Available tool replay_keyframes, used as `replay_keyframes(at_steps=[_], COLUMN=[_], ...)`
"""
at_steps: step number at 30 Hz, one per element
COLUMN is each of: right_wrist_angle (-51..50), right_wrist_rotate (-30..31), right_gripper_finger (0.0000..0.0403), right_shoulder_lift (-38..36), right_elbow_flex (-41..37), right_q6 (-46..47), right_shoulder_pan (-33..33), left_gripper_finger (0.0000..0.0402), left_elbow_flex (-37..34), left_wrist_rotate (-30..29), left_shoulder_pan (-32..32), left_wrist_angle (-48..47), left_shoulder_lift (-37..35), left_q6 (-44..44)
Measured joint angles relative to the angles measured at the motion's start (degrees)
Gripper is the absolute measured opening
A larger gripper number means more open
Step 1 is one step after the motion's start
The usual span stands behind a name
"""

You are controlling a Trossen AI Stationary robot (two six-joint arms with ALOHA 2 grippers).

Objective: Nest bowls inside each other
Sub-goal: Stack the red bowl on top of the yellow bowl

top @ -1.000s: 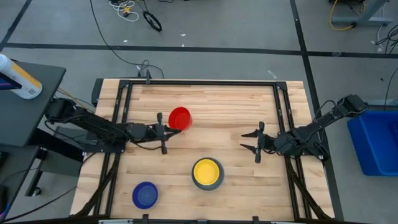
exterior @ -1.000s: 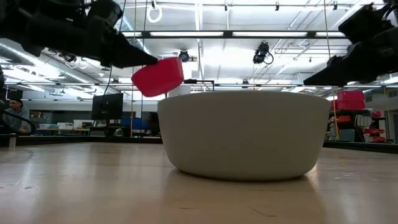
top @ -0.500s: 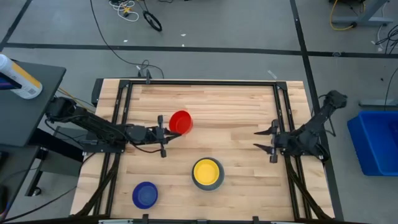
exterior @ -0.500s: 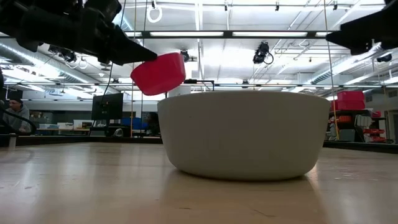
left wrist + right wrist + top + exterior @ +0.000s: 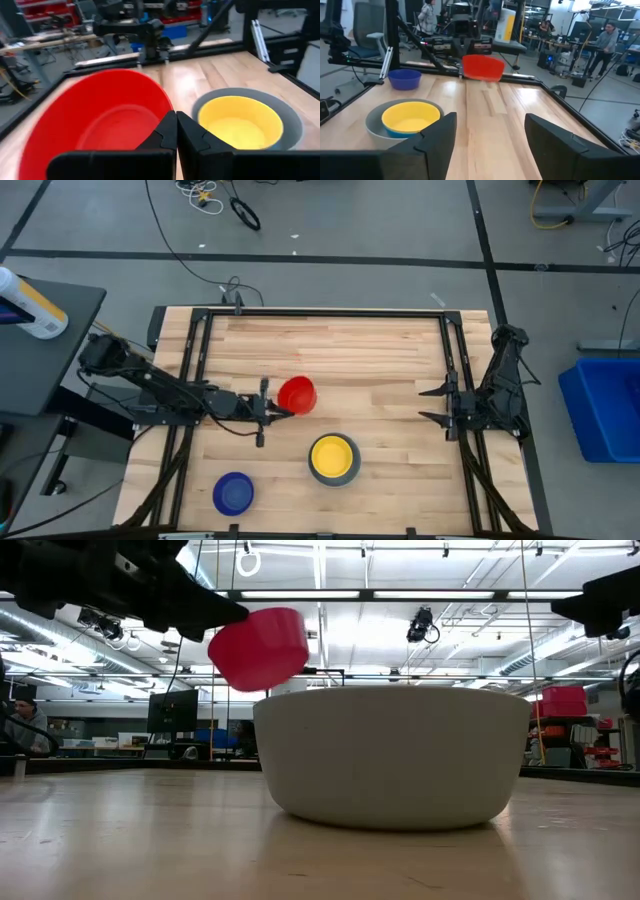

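Past spread fingers, a yellow bowl sits nested in the grey bowl; red bowl hangs beyond

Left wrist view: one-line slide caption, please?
Left end effector pinching the red bowl by its rim, beside the yellow bowl nested in the grey bowl.

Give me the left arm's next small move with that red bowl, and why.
Probably carry the red bowl over the yellow bowl, then lower. The left gripper holds it by the rim, off the table, short of the grey bowl where the yellow one sits. The right gripper waits aside.
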Motion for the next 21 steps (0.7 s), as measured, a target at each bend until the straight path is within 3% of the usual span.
replay_keyframes(at_steps=[10,14,21], right_wrist_angle=[-0.63,-1.98,-3.09], right_wrist_rotate=[0.24,0.24,0.03], right_gripper_finger=[0.0261,0.0265,0.0260], right_shoulder_lift=[0.00,0.00,0.00], right_elbow_flex=[0.00,0.00,0.00], right_q6=[1.65,3.79,6.31], right_shoulder_pan=[1.14,1.14,1.14], left_gripper_finger=[0.0000,0.0000,0.0000], left_elbow_flex=[18.78,22.30,22.78], left_wrist_rotate=[0.66,0.42,5.04], left_shoulder_pan=[-5.09,-6.83,-8.69], left_wrist_angle=[1.10,3.71,7.96], left_shoulder_lift=[22.70,25.74,26.33], left_q6=[6.15,7.88,4.40])
